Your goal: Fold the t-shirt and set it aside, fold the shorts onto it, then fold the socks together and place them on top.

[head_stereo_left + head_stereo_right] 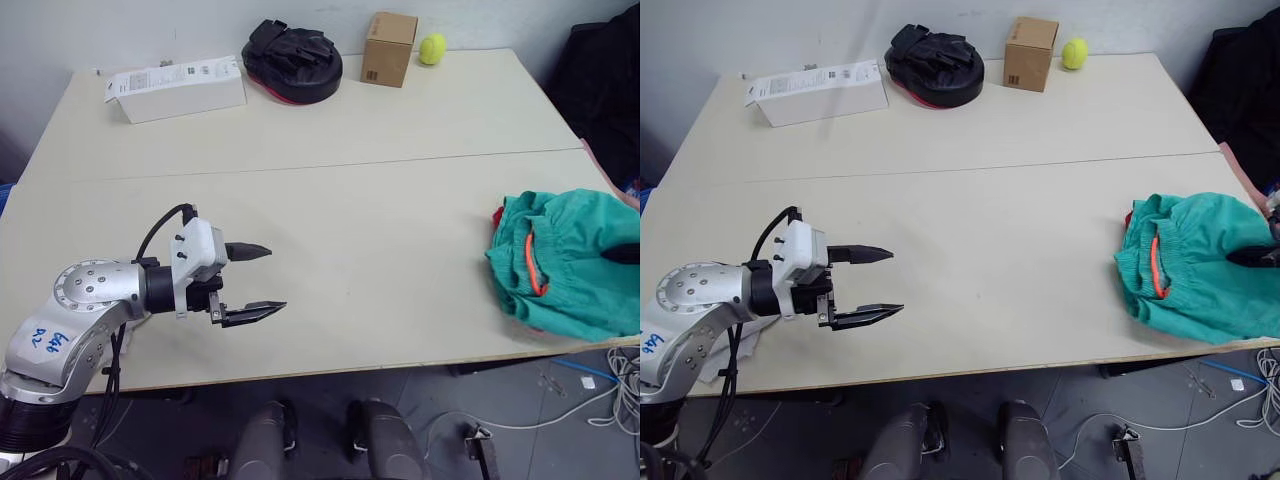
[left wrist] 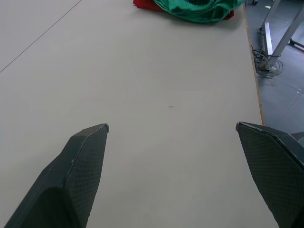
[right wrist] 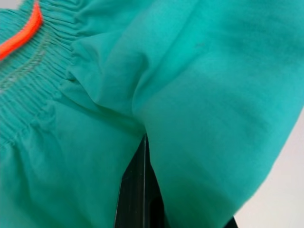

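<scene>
head views: the large teal-green cloth shorts [image 1: 1200, 275], with gathered waistband and orange drawstring [image 1: 1155, 268], lie bunched at the right edge of the pale wooden table [image 1: 980, 200], near side. a sliver of the bright red t-shirt [image 1: 497, 216] peeks out from under their left edge, so the shirt sits beneath them. the left gripper [image 1: 873, 283] hangs over the near left of the table, well apart from the clothes, its two black fingers spread and holding nothing. the dark tip of the right gripper [image 1: 1252, 257] rests on the shorts at the right edge. at the far side stand a white flat box [image 1: 177, 88], a black padded mitt [image 1: 292, 60], a small brown cardboard box [image 1: 389, 48] and a yellow-green tennis ball [image 1: 432, 48].

left wrist view: the fingers [image 2: 83, 164] stand wide apart above bare tabletop, shorts and red cloth far ahead.

right wrist view: teal fabric drapes over one black finger [image 3: 137, 190]; whether the pair is pinching the cloth i cannot tell.

judgement: the shirt seems set aside, the shorts are on it but crumpled, so their fold looks unfinished; the socks remain.
</scene>
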You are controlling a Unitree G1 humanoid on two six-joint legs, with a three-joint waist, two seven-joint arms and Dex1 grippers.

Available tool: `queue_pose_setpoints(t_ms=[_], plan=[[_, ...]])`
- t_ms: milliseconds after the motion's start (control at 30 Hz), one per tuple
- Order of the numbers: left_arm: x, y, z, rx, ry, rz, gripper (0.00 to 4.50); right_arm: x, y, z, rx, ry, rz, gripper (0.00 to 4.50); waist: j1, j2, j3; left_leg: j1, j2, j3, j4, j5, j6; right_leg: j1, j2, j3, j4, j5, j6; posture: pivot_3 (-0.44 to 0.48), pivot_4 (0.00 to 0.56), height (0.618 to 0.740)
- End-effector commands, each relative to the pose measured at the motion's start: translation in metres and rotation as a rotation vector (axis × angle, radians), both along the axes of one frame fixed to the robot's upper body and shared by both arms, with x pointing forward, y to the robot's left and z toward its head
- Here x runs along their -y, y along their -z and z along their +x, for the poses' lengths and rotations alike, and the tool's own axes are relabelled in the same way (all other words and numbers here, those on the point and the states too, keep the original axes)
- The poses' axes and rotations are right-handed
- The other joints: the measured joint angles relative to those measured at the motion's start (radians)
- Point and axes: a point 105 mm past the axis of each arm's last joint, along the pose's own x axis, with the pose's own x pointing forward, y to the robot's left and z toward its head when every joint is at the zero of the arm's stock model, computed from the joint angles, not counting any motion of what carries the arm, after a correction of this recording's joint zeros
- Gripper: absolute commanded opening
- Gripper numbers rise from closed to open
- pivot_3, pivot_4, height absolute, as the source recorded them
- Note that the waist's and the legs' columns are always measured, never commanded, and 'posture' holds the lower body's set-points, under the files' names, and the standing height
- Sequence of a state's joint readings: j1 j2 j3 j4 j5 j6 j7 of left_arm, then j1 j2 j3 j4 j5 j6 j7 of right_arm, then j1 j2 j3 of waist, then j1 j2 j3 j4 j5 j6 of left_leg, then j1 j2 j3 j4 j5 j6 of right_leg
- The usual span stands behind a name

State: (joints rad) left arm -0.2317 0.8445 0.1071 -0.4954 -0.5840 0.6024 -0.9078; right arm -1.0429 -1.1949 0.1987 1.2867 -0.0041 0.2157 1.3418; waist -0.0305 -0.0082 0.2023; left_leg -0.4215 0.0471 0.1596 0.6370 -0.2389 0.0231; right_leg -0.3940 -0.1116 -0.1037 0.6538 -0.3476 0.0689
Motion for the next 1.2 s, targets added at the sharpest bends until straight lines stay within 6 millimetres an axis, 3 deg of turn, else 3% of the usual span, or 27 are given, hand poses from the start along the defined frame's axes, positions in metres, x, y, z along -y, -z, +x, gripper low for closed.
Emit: queue_pose_setpoints(t_ms=[33, 367, 600, 767, 900, 1000, 1100, 1200], plan=[[0.006, -0.008, -0.003, 0.038, 0.029, -0.006, 4.50, 0.003, -0.015, 0.004, 0.077, 0.020, -0.001, 0.95, 0.001, 0.000, 0.000, 0.000, 0.000, 0.000, 0.000, 0.000, 0.000, 0.000, 0.000, 0.000, 0.000, 0.000, 0.000, 0.000, 0.150, 0.740], [0.012, -0.009, -0.003, 0.036, 0.057, -0.014, 4.50, 0.009, -0.043, -0.003, 0.161, 0.039, 0.010, 4.48, 0.001, 0.000, 0.000, 0.000, 0.000, 0.000, 0.001, 0.000, 0.000, 0.000, 0.001, 0.000, 0.001, 0.000, 0.000, 0.000, 0.150, 0.740], [0.014, -0.010, -0.003, 0.039, 0.069, -0.018, 4.50, 0.021, -0.075, -0.011, 0.274, 0.073, -0.021, 4.48, 0.001, 0.001, 0.000, 0.000, 0.000, 0.000, 0.002, 0.000, 0.000, 0.000, 0.001, 0.000, 0.001, 0.000, 0.000, 0.000, 0.150, 0.740], [0.016, -0.011, -0.003, 0.044, 0.072, -0.023, 4.50, 0.003, -0.108, -0.001, 0.420, 0.011, 0.061, 4.48, -0.005, 0.002, 0.000, 0.000, 0.000, 0.000, 0.003, 0.000, 0.000, 0.001, 0.001, 0.001, 0.002, 0.000, 0.000, 0.000, 0.150, 0.740], [0.016, -0.012, -0.002, 0.048, 0.061, -0.031, 4.50, -0.043, -0.131, 0.014, 0.493, -0.210, 0.239, 4.48, -0.008, 0.002, 0.000, 0.001, 0.001, 0.000, 0.003, 0.000, 0.000, 0.001, 0.002, 0.001, 0.002, 0.000, 0.000, 0.000, 0.150, 0.740], [0.016, -0.013, -0.002, 0.049, 0.047, -0.038, 4.50, -0.100, -0.144, 0.020, 0.513, -0.493, 0.406, 4.48, -0.009, 0.002, 0.000, 0.001, 0.001, 0.000, 0.003, 0.000, 0.000, 0.001, 0.002, 0.001, 0.004, 0.000, 0.000, 0.000, 0.150, 0.740], [0.014, -0.014, -0.004, 0.047, 0.026, -0.045, 4.50, -0.155, -0.131, 0.011, 0.471, -0.744, 0.495, 4.48, 0.002, 0.002, 0.000, 0.000, 0.002, -0.003, 0.006, 0.000, 0.000, 0.000, 0.001, 0.000, 0.008, 0.000, 0.001, 0.000, 0.150, 0.740], [0.010, -0.013, -0.007, 0.044, -0.013, -0.048, 4.50, -0.215, -0.099, -0.008, 0.396, -0.953, 0.555, 4.48, 0.010, 0.001, 0.000, -0.001, 0.002, -0.007, 0.007, -0.001, -0.001, 0.002, 0.001, -0.003, 0.009, 0.000, 0.001, 0.000, 0.150, 0.740]])
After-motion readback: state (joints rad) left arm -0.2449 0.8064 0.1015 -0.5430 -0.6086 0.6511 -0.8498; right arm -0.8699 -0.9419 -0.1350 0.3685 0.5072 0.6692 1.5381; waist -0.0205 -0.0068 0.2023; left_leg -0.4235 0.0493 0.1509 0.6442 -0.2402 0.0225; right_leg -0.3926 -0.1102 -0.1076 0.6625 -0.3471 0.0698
